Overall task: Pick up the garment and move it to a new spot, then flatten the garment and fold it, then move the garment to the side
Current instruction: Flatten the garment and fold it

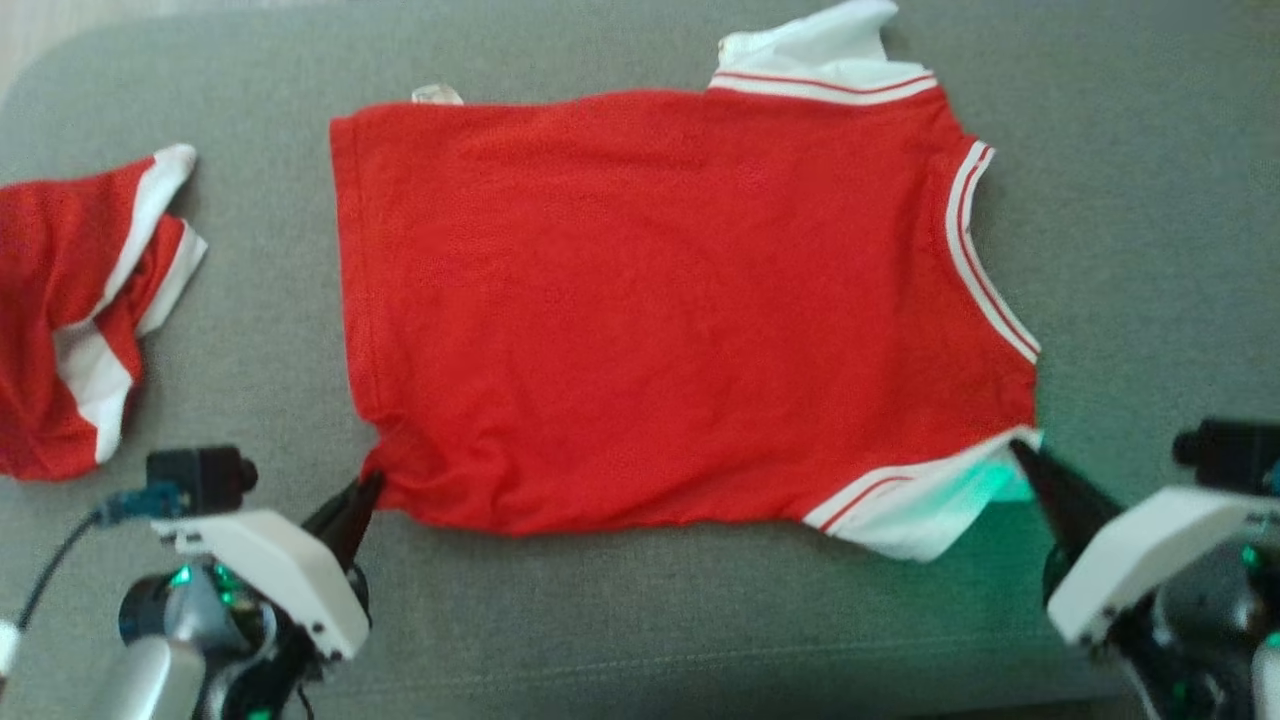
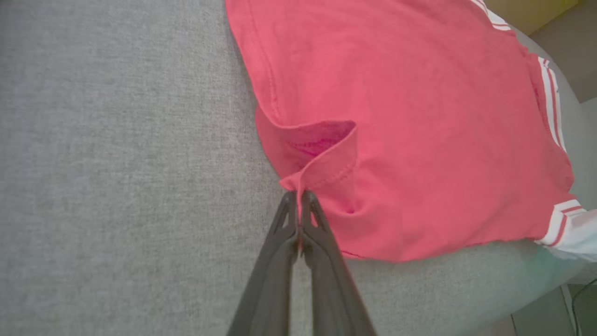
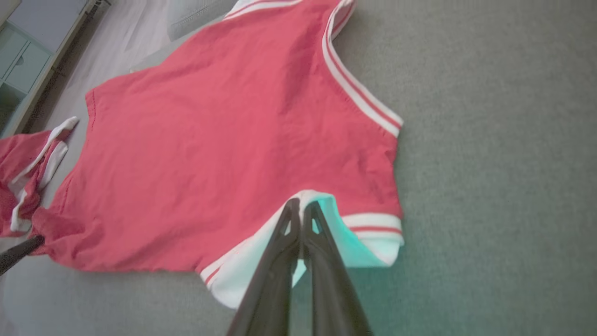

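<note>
Left claw (image 1: 370, 485) pinches garment (image 1: 650, 300) hem at lower left, right claw (image 1: 1018, 447) its white sleeve (image 1: 930, 510) at lower right; shallow grips may slip w/ uneven pull.

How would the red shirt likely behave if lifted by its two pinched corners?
Probably floppy: the red shirt curls over at the hem where the left gripper pinches it. It looks thin and light, lying nearly flat. Its middle would likely sag between that and the right gripper.

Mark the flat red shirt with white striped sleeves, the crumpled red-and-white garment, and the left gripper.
flat red shirt (image 1: 650, 300): head view, middle of its body.
crumpled red-and-white garment (image 1: 40, 260): head view, red upper part.
left gripper (image 2: 298, 193): left wrist view, fingertips shut on shirt's hem corner.
</note>
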{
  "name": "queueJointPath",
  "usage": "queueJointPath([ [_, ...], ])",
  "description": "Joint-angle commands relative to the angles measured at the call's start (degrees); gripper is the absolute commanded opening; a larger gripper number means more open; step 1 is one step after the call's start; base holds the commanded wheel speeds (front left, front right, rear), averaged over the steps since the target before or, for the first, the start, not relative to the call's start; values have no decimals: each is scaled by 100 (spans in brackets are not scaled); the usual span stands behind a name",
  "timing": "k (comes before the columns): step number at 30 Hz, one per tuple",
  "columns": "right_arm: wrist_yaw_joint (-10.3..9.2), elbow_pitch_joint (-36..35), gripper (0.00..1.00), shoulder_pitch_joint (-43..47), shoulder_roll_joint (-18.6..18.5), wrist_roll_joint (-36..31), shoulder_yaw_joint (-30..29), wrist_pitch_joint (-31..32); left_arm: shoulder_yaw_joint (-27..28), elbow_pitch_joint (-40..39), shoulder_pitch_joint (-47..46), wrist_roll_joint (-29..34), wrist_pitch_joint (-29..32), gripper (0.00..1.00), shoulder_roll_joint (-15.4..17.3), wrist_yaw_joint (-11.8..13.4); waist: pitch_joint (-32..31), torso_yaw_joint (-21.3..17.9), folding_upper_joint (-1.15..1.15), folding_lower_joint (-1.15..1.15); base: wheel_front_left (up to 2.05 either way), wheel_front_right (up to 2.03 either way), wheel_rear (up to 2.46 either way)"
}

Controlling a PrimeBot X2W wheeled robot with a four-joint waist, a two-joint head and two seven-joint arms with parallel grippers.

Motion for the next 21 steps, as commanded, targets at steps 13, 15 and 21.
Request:
queueJointPath([
  [13,-4,768,0,-2042,-69,-259,-64,-458,461,50,-1100,-531,417,0,225,-180,553,172,0,0,0,0,0],
  [15,-4,1010,0,-2252,-78,-285,-66,-592,486,123,-1205,-641,464,0,192,-208,589,206,0,0,0,0,0],
  [21,-4,1651,0,-2768,-160,-219,-26,-959,500,404,-1553,-845,558,0,109,-294,691,269,0,0,0,0,0],
])
